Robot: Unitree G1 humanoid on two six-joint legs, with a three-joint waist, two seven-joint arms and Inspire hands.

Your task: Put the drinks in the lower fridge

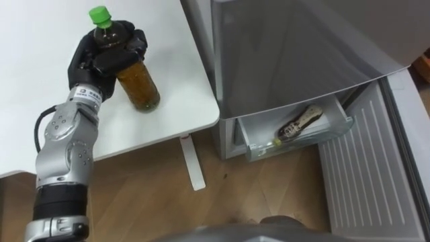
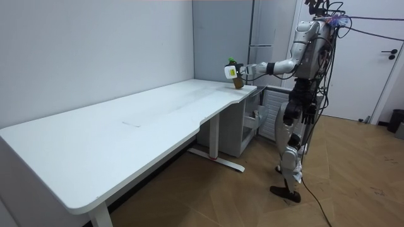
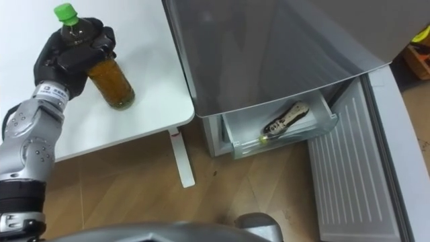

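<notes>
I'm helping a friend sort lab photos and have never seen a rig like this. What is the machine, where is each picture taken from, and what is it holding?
It is a humanoid robot that stands on two legs. Two pictures come from the cameras on its head, looking down. The third comes from a camera across the room. The robot stands between a white table and a grey fridge. Its black left hand is curled round a green-capped bottle of brown drink at the table's corner. The fridge's lower drawer is pulled open, with another bottle lying inside.
</notes>
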